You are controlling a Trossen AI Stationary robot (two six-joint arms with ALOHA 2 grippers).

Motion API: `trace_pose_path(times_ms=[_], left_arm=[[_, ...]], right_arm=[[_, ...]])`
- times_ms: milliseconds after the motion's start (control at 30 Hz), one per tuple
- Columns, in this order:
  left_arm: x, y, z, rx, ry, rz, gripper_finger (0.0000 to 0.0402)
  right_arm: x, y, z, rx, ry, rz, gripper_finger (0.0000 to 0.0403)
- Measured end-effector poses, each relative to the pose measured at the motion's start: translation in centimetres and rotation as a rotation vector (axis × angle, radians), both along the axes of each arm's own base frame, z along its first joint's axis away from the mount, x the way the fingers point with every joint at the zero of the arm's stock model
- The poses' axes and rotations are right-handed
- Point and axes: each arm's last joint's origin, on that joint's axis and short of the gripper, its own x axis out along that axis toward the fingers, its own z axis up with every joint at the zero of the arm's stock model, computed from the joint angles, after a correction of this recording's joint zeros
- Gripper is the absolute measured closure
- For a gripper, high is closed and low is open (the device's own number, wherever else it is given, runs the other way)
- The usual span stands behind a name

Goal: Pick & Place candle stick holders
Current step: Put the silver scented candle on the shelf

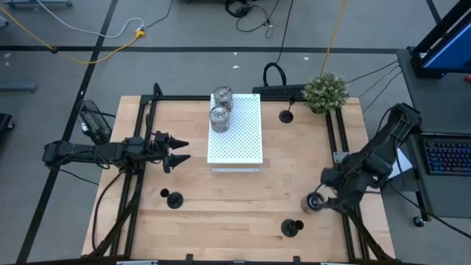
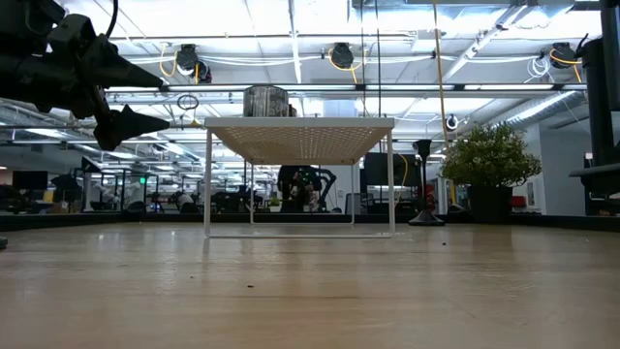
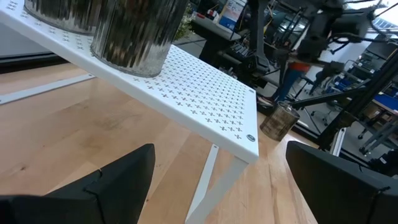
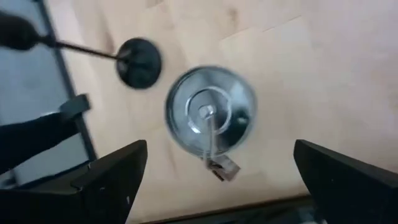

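Two silver holders [image 1: 223, 96] [image 1: 219, 119] stand on the far end of the white perforated board [image 1: 239, 143]. The third silver holder [image 1: 314, 203] stands on the table at the near right; the right wrist view [image 4: 211, 112] looks down into it. Black holders stand on their round bases at the far right [image 1: 286, 115], near left [image 1: 174, 199] and near middle [image 1: 291, 227]. My right gripper [image 1: 324, 193] [image 4: 217, 180] is open above the third silver holder, with a finger on either side and apart from it. My left gripper [image 1: 185, 150] [image 3: 217, 186] is open and empty, left of the board.
A green bushy plant [image 1: 325, 91] stands at the far right corner. The board stands on thin white legs [image 2: 206, 184], raised above the table. Black frame rails [image 1: 340, 132] run along the table's left and right sides. Bare wood lies between the board and the near edge.
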Motion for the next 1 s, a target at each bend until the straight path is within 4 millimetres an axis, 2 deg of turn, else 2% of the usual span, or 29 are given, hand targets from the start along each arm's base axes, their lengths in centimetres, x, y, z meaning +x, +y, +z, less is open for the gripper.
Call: trace_pose_path(times_ms=[100, 233, 400, 1000], left_arm=[[0.0, 0.0, 0.0, 0.000, 0.000, -0.001, 0.0036], [0.0, 0.0, 0.0, 0.000, 0.000, 0.000, 0.0036], [0.0, 0.0, 0.0, 0.000, 0.001, 0.000, 0.0036], [0.0, 0.0, 0.0, 0.000, 0.000, 0.000, 0.0036]], right_arm=[[1.0, 0.6, 0.4, -0.075, 0.045, -0.011, 0.0007], [2.6, 1.3, -0.4, -0.126, 0.078, -0.006, 0.0007], [3.6, 1.7, -1.0, -0.141, 0.087, -0.017, 0.0007], [4.5, 2.8, -2.3, -0.104, 0.152, -0.046, 0.0007]])
